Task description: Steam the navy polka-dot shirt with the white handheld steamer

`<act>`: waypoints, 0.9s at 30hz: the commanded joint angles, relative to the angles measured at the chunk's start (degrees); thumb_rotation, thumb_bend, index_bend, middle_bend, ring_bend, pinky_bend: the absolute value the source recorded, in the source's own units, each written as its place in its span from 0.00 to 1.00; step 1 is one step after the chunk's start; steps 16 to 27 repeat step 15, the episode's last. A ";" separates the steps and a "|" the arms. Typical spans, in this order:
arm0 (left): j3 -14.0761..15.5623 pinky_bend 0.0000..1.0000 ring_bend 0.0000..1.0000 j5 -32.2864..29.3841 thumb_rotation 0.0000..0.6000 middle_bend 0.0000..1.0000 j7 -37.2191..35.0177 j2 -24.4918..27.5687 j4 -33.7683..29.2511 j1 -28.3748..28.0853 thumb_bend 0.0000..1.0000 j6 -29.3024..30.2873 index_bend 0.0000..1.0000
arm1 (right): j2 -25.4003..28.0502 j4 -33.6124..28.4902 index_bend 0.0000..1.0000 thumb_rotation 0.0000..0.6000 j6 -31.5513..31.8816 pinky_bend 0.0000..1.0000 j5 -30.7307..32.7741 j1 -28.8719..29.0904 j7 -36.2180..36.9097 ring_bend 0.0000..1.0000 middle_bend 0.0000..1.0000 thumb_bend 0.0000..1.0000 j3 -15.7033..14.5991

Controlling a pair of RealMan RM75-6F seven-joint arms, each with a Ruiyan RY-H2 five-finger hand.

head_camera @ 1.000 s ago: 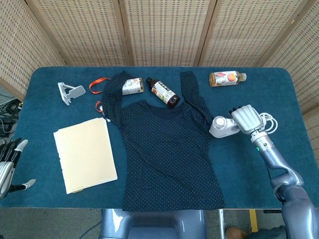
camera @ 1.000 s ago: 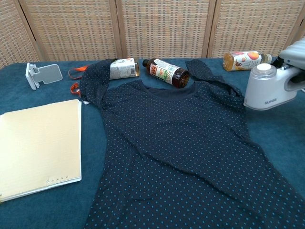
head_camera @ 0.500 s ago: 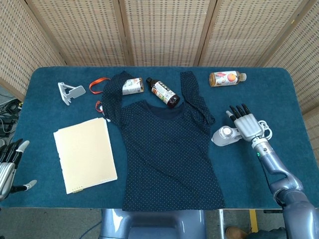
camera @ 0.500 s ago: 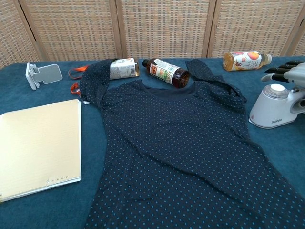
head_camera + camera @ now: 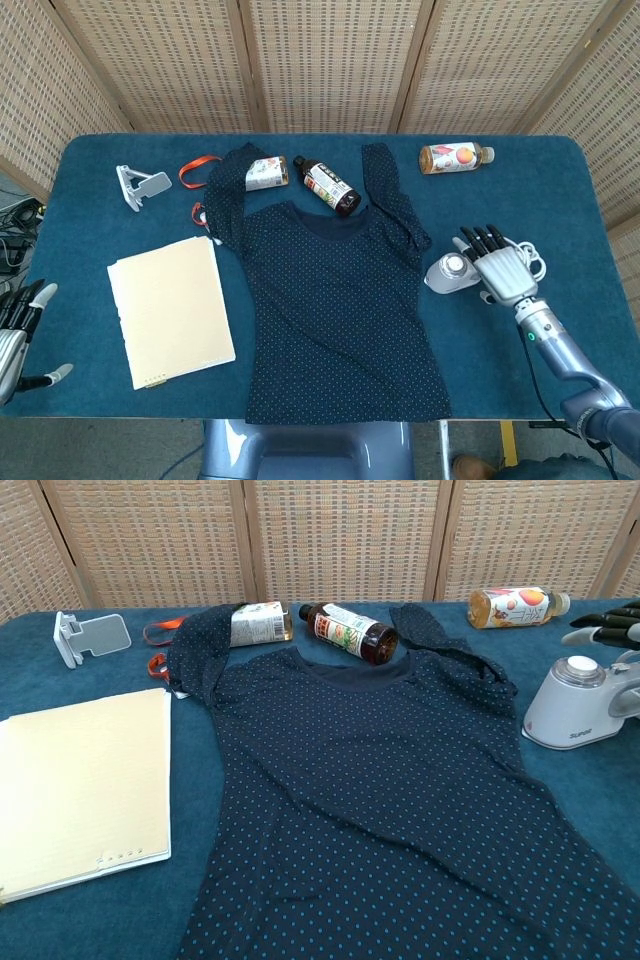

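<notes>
Fingers (image 5: pixel 487 238) of the right robot hand (image 5: pixel 503 272) are spread and straight above the white handheld steamer (image 5: pixel 449 272), holding nothing; in the chest view only their dark tips reach in at the right edge. That steamer stands upright on the counter (image 5: pixel 120 215), just beside the right sleeve of the navy polka-dot shirt (image 5: pixel 335 300) and apart from its body. My reading is that the steamer has been parked and the right robot hand is letting it be. If steaming is to go on, the palm should close round the handle at the rear, where the white cord (image 5: pixel 534 255) coils, with the flat base plate left clear and turned toward the cloth. The left robot hand (image 5: pixel 18 330) waits low at the counter's left edge, fingers apart, grasping nothing.

The shirt lies flat, front up, both sleeves thrown toward the far side. Round its collar lie a dark bottle (image 5: pixel 327 185), a pale labelled bottle (image 5: pixel 266 173) and an orange strap (image 5: pixel 197 171); an orange drink bottle (image 5: pixel 455 157) lies farther right. A cream folder (image 5: pixel 170 310) and a grey stand (image 5: pixel 141 186) sit to the left. Blue cloth covers the counter; woven cane screens (image 5: pixel 330 60) close off the back.
</notes>
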 commanded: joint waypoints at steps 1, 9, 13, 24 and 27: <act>0.29 0.00 0.00 0.95 1.00 0.00 -0.31 0.25 0.04 0.68 0.00 1.25 0.00 | 4.76 -7.03 0.00 1.00 5.80 0.00 0.37 -3.41 -3.65 0.00 0.00 0.00 0.70; 1.68 0.00 0.00 4.53 1.00 0.00 -0.72 0.19 0.81 3.32 0.00 5.63 0.00 | 15.09 -24.61 0.00 1.00 14.08 0.00 1.69 -9.87 -1.30 0.00 0.00 0.00 0.96; 2.34 0.00 0.00 5.49 1.00 0.00 -1.30 -0.70 3.00 4.69 0.00 7.35 0.00 | 19.72 -32.80 0.00 1.00 16.61 0.00 2.74 -13.15 -0.18 0.00 0.00 0.00 0.45; 2.39 0.00 0.00 6.09 1.00 0.00 -1.75 -1.51 4.60 5.31 0.00 8.57 0.00 | 21.18 -35.64 0.00 1.00 18.44 0.00 2.78 -14.77 -0.70 0.00 0.00 0.00 0.14; 2.39 0.00 0.00 6.09 1.00 0.00 -1.75 -1.51 4.60 5.31 0.00 8.57 0.00 | 21.18 -35.64 0.00 1.00 18.44 0.00 2.78 -14.77 -0.70 0.00 0.00 0.00 0.14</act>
